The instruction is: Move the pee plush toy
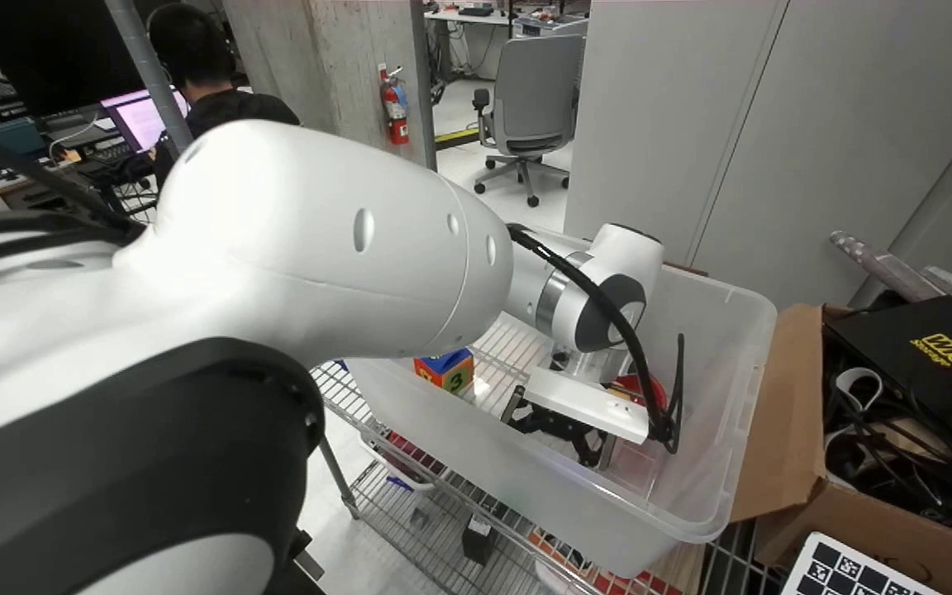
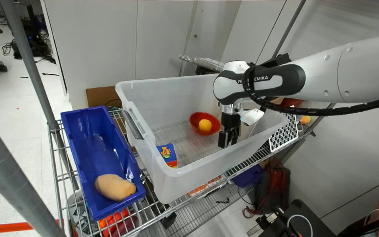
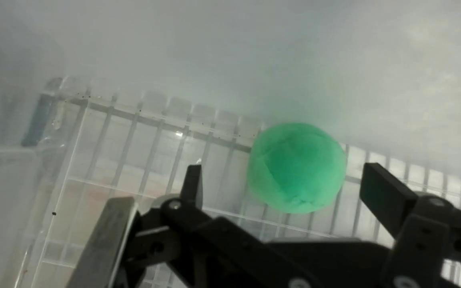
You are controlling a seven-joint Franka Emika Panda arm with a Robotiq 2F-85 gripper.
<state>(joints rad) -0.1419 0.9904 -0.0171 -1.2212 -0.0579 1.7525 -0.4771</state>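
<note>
A round green plush toy (image 3: 296,168), which looks like the pea, lies on the floor of the clear plastic bin (image 2: 166,93), close to a bin wall, in the wrist view. I do not see it in either exterior view. My gripper (image 3: 284,184) is open, with one finger to the left of the green plush and one to its right. There is a gap on both sides, and the plush sits slightly beyond the fingertips. The gripper points down inside the bin near a long wall, and it shows in both exterior views (image 1: 552,430) (image 2: 228,139).
A red bowl (image 2: 194,120) with an orange ball (image 2: 205,125) stands inside the bin. A colourful block (image 2: 167,154) is at the bin's end. A blue bin (image 2: 94,144) holding a tan plush (image 2: 114,187) stands beside it. A cardboard box (image 1: 782,413) is on the far side.
</note>
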